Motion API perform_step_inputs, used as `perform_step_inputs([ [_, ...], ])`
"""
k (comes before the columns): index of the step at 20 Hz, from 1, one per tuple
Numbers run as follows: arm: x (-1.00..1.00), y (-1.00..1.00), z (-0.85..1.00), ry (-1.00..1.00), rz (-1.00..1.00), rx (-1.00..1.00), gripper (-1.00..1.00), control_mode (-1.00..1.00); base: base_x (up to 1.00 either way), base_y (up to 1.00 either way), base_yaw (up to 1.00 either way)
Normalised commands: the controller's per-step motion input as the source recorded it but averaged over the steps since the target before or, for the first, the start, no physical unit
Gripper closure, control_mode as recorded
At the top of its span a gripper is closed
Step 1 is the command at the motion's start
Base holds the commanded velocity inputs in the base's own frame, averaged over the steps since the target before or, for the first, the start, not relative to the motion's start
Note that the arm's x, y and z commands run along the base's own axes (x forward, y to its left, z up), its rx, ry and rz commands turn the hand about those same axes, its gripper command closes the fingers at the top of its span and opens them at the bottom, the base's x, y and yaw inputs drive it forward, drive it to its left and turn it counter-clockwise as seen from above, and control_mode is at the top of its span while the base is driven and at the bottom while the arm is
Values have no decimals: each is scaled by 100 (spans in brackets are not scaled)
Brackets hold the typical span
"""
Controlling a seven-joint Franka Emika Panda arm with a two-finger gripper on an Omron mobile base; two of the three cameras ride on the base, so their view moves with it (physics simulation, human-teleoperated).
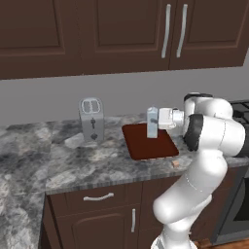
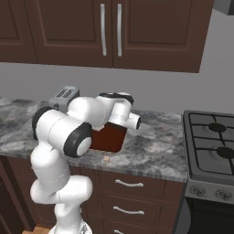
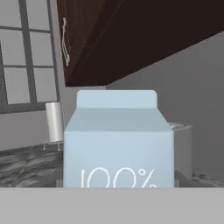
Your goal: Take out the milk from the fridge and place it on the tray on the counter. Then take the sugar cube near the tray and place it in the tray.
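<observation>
The fingers are gripping the milk (image 1: 152, 122), the gripper (image 1: 156, 121) holding it upright from the right, over the far part of the tray (image 1: 149, 142). The tray is lying on the counter (image 1: 73, 160), with the toaster (image 1: 91, 119) to its left and a sugar cube (image 1: 175, 164) by its near right corner.

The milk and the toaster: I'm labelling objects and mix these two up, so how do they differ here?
The milk is a pale blue-and-white gable-top carton; the toaster is silver metal with two top slots. The milk is clearly narrower than the toaster. The milk is at the end effector over the tray, whereas the toaster stands on the counter, left of the tray. Both are upright and about equally tall.
</observation>
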Motion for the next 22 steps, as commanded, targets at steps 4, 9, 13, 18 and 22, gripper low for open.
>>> perform_step_inputs([
  [4, 32, 0, -27, -1, 5, 0, 100, -100, 0, 0, 0],
  [9, 30, 1, -32, -8, 6, 0, 100, -100, 0, 0, 0],
  [13, 33, 2, -36, -5, 5, 0, 100, -100, 0, 0, 0],
  [18, 39, 1, -34, -1, 4, 1, 100, -100, 0, 0, 0],
  [22, 53, 0, -18, -1, 3, 1, 100, -100, 0, 0, 0],
])
